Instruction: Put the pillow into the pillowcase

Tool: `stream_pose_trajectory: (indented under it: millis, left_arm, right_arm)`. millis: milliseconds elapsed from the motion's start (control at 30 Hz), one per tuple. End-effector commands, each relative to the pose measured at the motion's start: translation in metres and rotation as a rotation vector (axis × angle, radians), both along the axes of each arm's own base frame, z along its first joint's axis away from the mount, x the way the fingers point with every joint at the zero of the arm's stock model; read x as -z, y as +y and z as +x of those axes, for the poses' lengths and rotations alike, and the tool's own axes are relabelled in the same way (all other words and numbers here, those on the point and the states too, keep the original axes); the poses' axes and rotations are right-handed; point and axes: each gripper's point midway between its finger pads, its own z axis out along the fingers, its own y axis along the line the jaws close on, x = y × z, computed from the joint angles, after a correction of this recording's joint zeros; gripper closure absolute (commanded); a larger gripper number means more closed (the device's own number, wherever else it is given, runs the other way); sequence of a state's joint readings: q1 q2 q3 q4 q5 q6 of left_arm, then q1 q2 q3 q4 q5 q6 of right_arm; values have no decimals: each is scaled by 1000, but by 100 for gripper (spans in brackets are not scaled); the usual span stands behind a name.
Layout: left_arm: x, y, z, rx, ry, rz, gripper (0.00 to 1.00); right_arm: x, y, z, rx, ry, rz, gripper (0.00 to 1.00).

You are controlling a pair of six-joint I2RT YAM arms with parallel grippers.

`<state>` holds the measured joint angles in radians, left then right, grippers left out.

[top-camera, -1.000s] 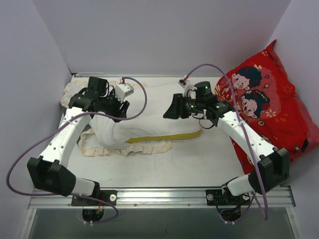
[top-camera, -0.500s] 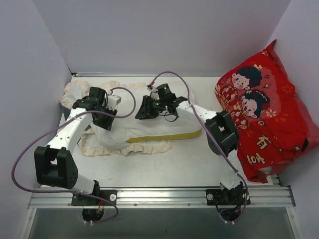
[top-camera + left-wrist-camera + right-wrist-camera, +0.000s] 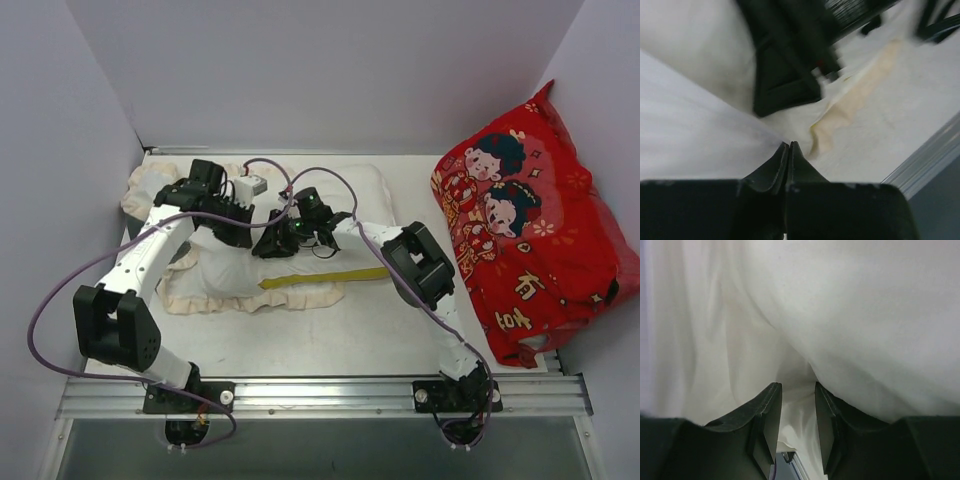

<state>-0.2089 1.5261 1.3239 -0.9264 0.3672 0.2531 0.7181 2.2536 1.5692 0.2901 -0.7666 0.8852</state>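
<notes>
Looking down from overhead, both arm bases sit on a metal rail (image 3: 320, 396) at the near edge of a pale table (image 3: 380, 330). Just beyond the bare tabletop lies the pillowcase (image 3: 250, 298), a limp case whose cream ruffled frill runs along its near side and bunches again at the far left corner. The pillow (image 3: 345, 195), plump and white, lies across the left and middle of the table. A thin yellow strip (image 3: 322, 277) along its edge faces the camera, just above the near frill. Its left part is hidden among the pale fabric and the arms; how far it sits inside the case cannot be told. The left gripper (image 3: 238, 232) reaches in from the left over the case. In the left wrist view its black fingertips (image 3: 790, 152) are pressed tight together, with a taut sheet of pale fabric running away from them, so it appears clenched on the pillowcase. The right gripper (image 3: 264, 246) stretches in from the right, right beside the left one. In its wrist view the two fingers (image 3: 769, 410) stand slightly apart, gripping nothing, nosed in among soft white folds. Well to the right, a large red cushion (image 3: 530, 220) printed with cartoon children leans against the wall.
</notes>
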Motion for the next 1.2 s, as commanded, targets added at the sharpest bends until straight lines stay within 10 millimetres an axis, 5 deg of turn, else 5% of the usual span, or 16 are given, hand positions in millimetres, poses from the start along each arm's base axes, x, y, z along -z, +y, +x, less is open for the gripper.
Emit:
stream_pose_trajectory:
  millis: [0,133,233,333,367,433,467,500,633,667,767,800,867,900,967,1167]
  left_arm:
    - [-74,-82,-5,212,-86,-328,100]
    - [-86,-103,-6,249,-77,-416,100]
    - [-63,-91,-12,229,-39,-386,100]
    - [-35,-60,-25,179,12,-333,100]
    - [-31,-51,-28,185,3,-313,100]
    - [-23,-26,-36,142,11,-278,85]
    - [-23,-17,-33,132,-17,-243,75]
    - [-29,-10,-29,118,-51,-227,58]
    - [-86,11,43,-25,-293,-131,34]
    - [-93,14,57,-89,-306,-128,34]
    - [-101,28,110,-230,-349,-63,34]
    - [-82,35,126,-274,-316,-18,34]
    - [-86,34,148,-315,-324,-27,34]
    - [-69,36,160,-344,-297,-3,34]
    - [-62,34,184,-399,-314,34,34]
    - [-46,42,229,-486,-356,119,36]
  right_arm:
    - [-15,14,5,8,-31,53,66]
    - [-17,19,12,45,-31,58,65]
    - [-24,17,13,51,-25,68,65]
    - [-36,-7,12,33,-22,70,62]
    - [-56,-24,19,34,-41,90,61]
    - [-55,-54,20,17,-66,34,59]
    - [-74,-65,21,7,-111,39,57]
    - [-79,-83,32,12,-151,24,55]
    - [-90,-130,60,-11,-334,-114,12]
    - [-101,-132,77,3,-392,-128,8]
    - [-105,-142,122,63,-482,-206,5]
    - [-107,-142,133,75,-504,-217,5]
    - [-89,-146,154,98,-516,-280,4]
    - [-100,-145,165,115,-558,-285,4]
    - [-83,-151,184,149,-578,-355,4]
    - [-55,-161,205,127,-638,-442,0]
